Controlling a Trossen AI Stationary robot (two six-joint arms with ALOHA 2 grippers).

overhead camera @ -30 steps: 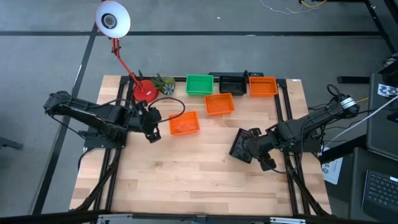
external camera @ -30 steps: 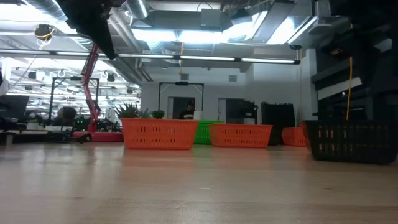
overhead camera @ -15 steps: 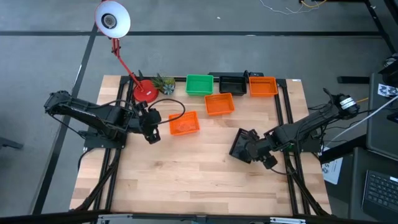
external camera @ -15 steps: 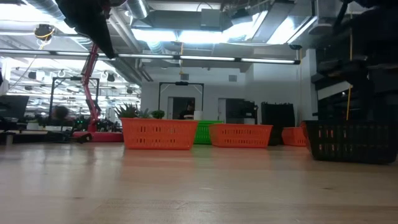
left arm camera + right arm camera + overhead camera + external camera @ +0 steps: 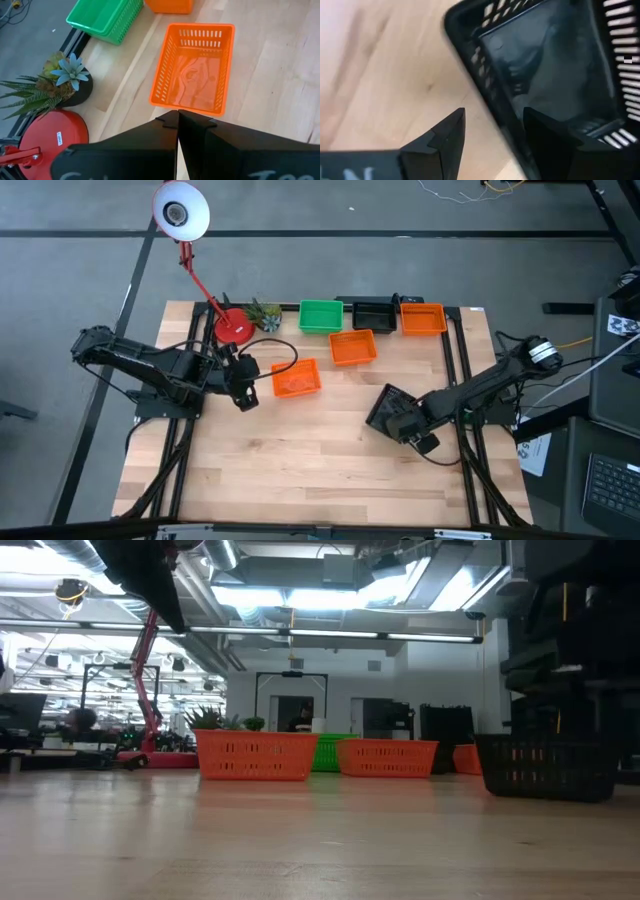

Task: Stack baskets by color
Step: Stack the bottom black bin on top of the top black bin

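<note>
Baskets: black basket (image 5: 388, 410) is sitting on table (image 5: 300, 480) toward right side, w/ right gripper (image 5: 490, 135) at its rim, fingers spread, one inside & one outside wall, not pinching. Orange basket (image 5: 196, 67) is lying just ahead of left gripper (image 5: 177, 120), fingers pressed together, holding nothing. Green basket (image 5: 320, 316), 2 more orange & another black are sitting along far edge.

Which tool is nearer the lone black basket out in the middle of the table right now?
Right. The right tool is at the black basket, its open fingers straddling one wall. The left tool waits shut across the table, beside an orange basket.
</note>
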